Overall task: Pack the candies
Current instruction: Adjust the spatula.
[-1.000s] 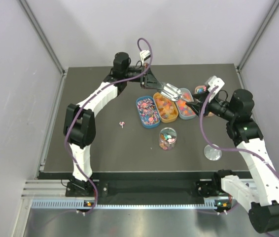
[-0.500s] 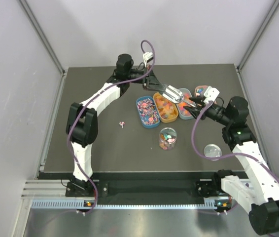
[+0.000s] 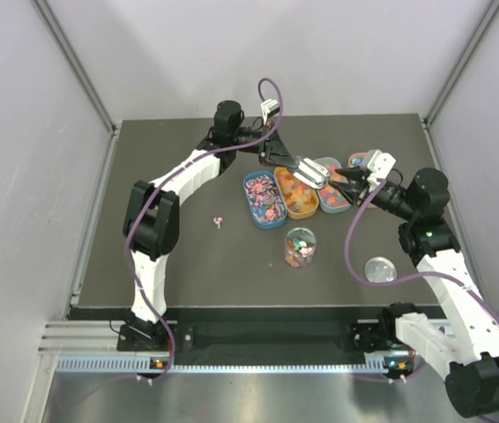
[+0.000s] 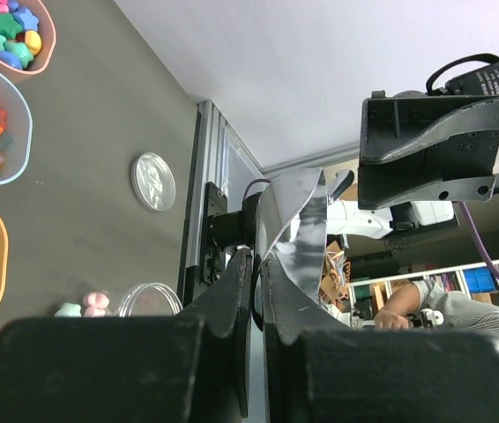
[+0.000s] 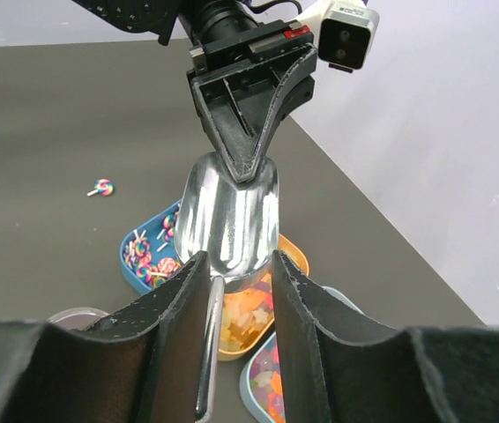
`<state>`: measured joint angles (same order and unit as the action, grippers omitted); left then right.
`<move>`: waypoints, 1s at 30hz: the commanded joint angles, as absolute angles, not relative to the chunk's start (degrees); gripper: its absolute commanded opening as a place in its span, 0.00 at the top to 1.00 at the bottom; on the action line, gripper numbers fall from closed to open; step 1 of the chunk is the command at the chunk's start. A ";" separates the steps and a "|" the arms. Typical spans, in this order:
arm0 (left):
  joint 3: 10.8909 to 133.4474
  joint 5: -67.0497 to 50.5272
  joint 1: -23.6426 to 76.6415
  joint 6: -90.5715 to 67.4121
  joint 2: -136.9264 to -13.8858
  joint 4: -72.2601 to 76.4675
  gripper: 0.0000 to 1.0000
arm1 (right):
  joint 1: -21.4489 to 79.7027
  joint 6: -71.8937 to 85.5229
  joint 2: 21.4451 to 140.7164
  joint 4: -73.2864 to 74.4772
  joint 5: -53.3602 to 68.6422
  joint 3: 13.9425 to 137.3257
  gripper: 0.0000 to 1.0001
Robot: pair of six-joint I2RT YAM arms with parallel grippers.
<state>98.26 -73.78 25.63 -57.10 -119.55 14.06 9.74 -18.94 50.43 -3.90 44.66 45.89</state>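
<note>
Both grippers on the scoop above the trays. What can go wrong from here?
1. The right gripper has its jaws around the handle of the scoop but not yet clamped. If the left gripper lets go early, the scoop may drop into the orange tray and scatter candies.
2. Both arms pulling at once could twist the scoop loose.

Dark matte table (image 3: 188, 264) boxed in by plain pale-grey walls (image 3: 320, 53), aluminium posts (image 3: 78, 69) running up the back corners, slotted metal rail (image 3: 258, 362) along the near edge, brushed steel sheet (image 3: 258, 401) below it, light even.
</note>
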 commanded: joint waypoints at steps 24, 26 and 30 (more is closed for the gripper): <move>102.39 -75.76 23.12 -56.51 -118.92 18.02 1.00 | 11.95 -20.48 49.57 -4.57 43.86 45.26 0.59; 102.30 -75.76 23.12 -56.43 -118.74 18.02 1.00 | 12.13 -20.65 49.92 -5.19 43.51 44.74 0.59; 102.39 -75.85 23.20 -56.08 -118.65 17.67 1.00 | 12.22 -21.27 51.06 -6.14 42.98 44.12 0.59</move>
<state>100.18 -74.15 23.07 -57.04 -119.59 15.00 11.60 -20.03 50.41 -2.59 43.11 44.53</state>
